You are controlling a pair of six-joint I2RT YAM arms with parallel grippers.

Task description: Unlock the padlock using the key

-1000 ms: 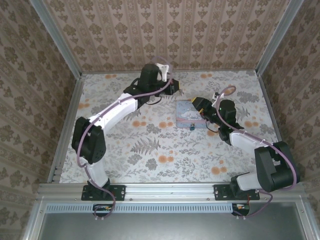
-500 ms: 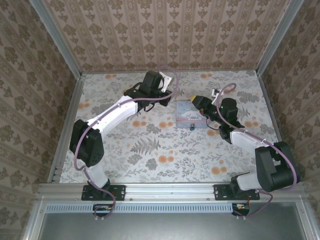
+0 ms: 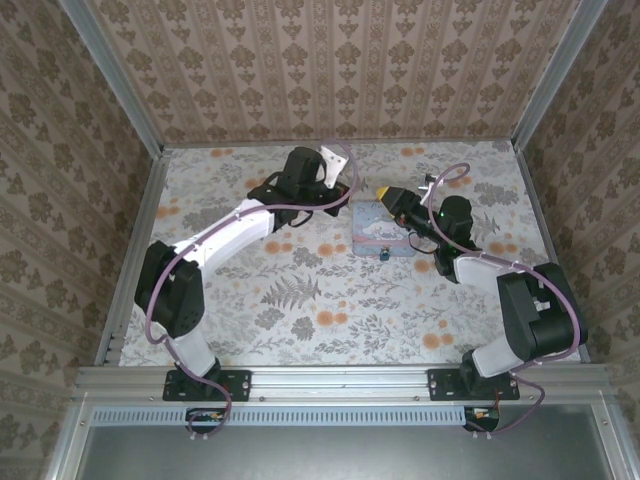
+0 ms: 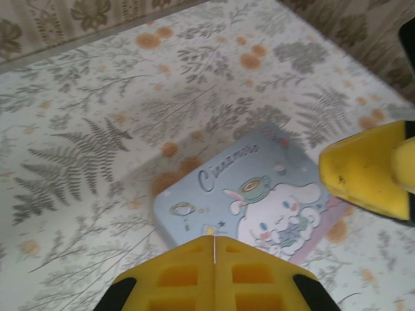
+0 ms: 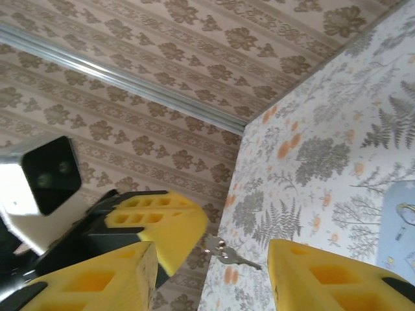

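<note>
One key (image 5: 228,254) nipped in left gripper (image 4: 214,246), right gripper (image 5: 213,269) parted, empty, padlock (image 3: 384,254) probably speck

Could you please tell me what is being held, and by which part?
The left gripper pinches the key by its head end, blade sticking out; the right gripper holds nothing.

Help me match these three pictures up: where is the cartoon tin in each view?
Top external: cartoon tin just right of centre.
Left wrist: tin lower middle, above the left gripper pinching the key.
Right wrist: pale blue sliver at the right edge, apparently the tin.
Shared landmark: the floral table cover under it.
</note>
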